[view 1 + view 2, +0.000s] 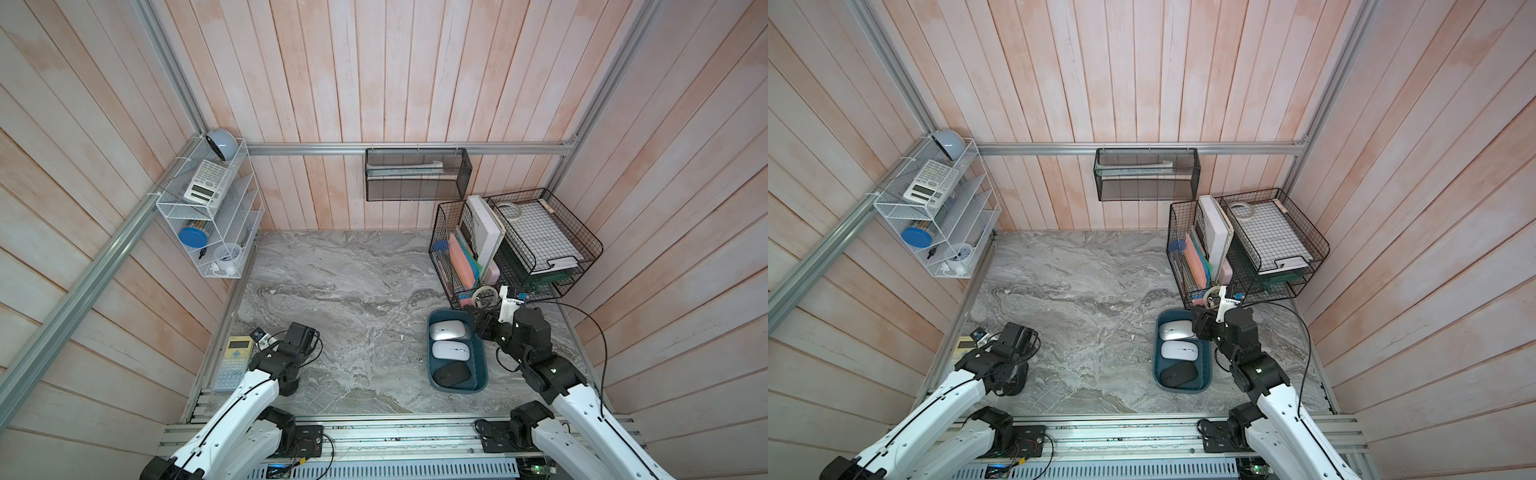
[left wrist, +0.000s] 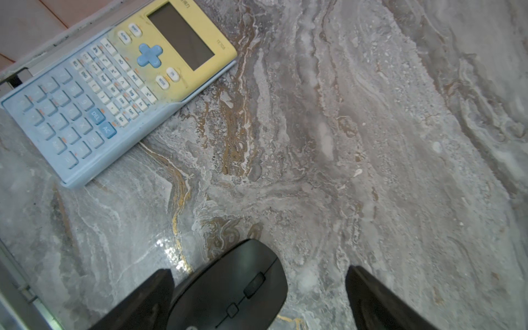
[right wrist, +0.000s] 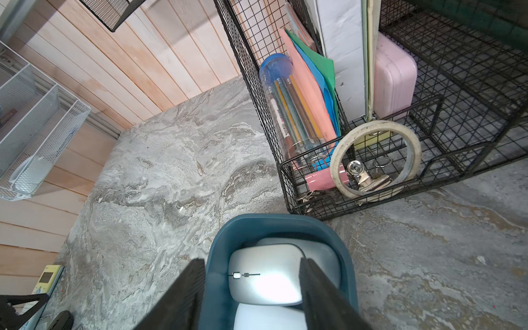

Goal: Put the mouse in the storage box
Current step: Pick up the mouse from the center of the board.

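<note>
Mouse, black [image 2: 228, 288]: lay unboxed on bench [image 2: 371, 143], flanked by spread left tool [image 2: 258, 270] | storage box [image 3: 257, 225]: held four other mice [image 1: 451, 351] | right tool [image 3: 251, 260]: hung parted, empty

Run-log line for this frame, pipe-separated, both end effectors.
left end effector: open, around loose black mouse on table | right end effector: open over storage box | box holds four mice | stage: pre-grasp

Teal-blue storage box [image 1: 430, 361], white mouse [image 1: 451, 350], black mouse [image 2: 228, 291], grey veined marble table [image 1: 353, 291], yellow-and-blue calculator [image 2: 114, 85], black wire basket [image 3: 314, 205]
</note>
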